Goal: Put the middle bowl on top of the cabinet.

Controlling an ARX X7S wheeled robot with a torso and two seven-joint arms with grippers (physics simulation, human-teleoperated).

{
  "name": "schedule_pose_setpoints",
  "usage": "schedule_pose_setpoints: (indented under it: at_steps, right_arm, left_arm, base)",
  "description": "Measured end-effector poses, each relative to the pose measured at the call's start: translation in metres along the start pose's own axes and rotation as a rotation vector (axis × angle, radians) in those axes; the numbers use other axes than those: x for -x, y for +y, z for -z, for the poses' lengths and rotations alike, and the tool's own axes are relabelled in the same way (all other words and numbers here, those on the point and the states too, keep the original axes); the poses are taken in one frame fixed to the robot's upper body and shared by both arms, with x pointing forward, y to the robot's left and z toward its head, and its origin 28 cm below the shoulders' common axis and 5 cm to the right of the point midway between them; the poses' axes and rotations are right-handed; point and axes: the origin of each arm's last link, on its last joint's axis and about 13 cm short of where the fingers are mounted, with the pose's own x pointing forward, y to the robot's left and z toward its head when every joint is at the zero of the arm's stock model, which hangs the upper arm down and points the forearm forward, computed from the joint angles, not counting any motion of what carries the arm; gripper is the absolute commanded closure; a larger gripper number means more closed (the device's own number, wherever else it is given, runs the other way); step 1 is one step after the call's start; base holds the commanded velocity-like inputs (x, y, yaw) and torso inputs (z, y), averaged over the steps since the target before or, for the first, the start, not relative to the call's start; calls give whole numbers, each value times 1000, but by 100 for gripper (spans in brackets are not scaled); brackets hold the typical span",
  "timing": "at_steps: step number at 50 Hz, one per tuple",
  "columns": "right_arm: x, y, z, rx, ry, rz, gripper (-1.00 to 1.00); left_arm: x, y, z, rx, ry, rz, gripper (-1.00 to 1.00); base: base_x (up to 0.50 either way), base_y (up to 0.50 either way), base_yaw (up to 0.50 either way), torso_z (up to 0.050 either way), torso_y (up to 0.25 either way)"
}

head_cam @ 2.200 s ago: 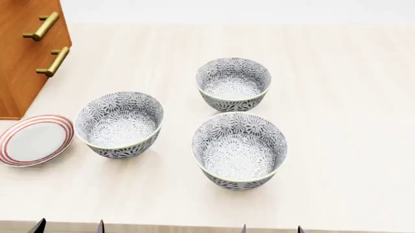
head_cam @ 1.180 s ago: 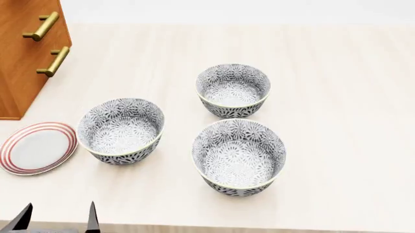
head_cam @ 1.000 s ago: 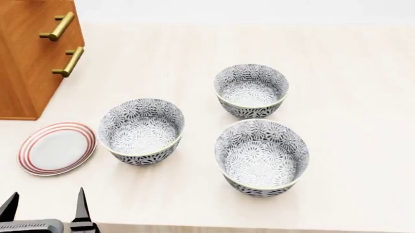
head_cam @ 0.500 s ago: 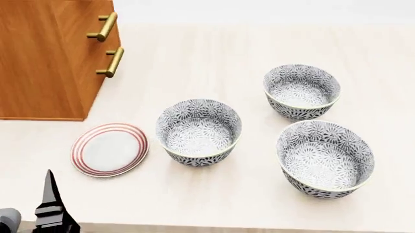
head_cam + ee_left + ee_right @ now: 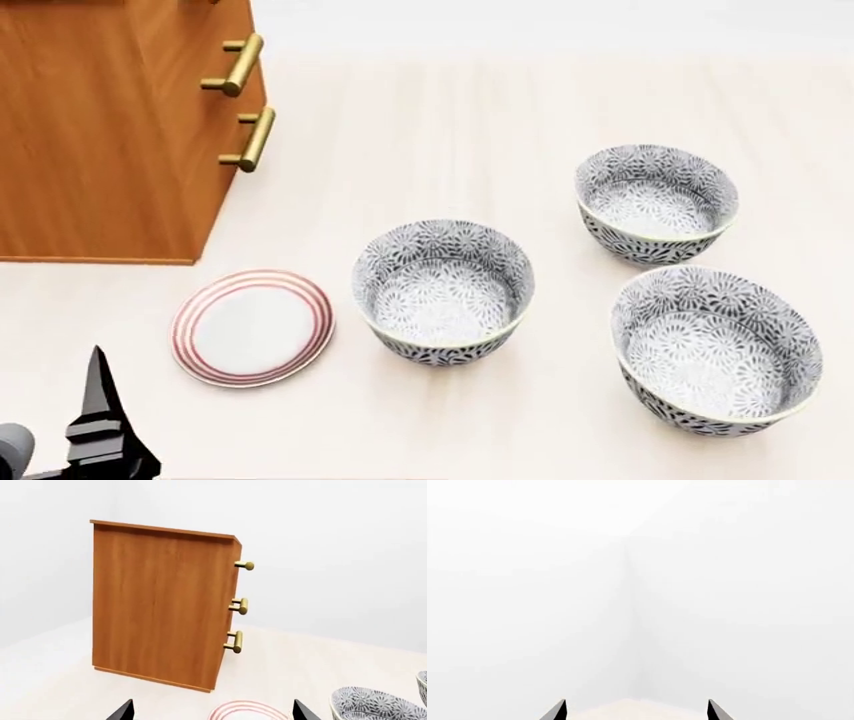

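Three look-alike leaf-patterned bowls stand in a triangle on the pale tabletop: a left one, a far right one and a near right one. The frames do not settle which is the middle bowl. The orange-brown cabinet stands at the far left; in the left wrist view the cabinet fills the middle. My left gripper is open and empty, low at the table's near left corner, well short of every bowl. One of its fingers shows in the head view. My right gripper is open, facing a blank wall.
A flat white plate with red rings lies between the cabinet and the left bowl; the plate's rim sits between my left fingertips in the wrist view. Three brass handles stick out of the cabinet front. Part of a bowl shows beside the plate.
The head view has swung left: the bowls slid right, and the cabinet and plate came further into view. My left gripper rose at the bottom left. The right fingertips left the head view.
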Motion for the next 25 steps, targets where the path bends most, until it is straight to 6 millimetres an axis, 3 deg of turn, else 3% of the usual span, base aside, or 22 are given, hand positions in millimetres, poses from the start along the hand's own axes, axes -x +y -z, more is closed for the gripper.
schedule_pose_setpoints:
  at_steps: [4,11,15,25]
  right_arm:
    - [0,-1,-1,6,-5,6,-100]
    - [1,-2,-3,26,-15,19,-100]
    - [1,-2,-3,41,-14,23,-100]
    - [2,-2,-5,41,-15,32,-100]
  left_arm:
    - [0,0,0,1,0,1,-100]
    - [0,-1,0,2,2,3,-100]
    - [0,-1,0,6,4,6,-100]
    - [1,0,0,4,6,4,-100]
  base:
    - [454,0,0,0,0]
    - [0,3,0,0,0]
    - [38,500,0,0,0]
    - [12,0,0,0,0]
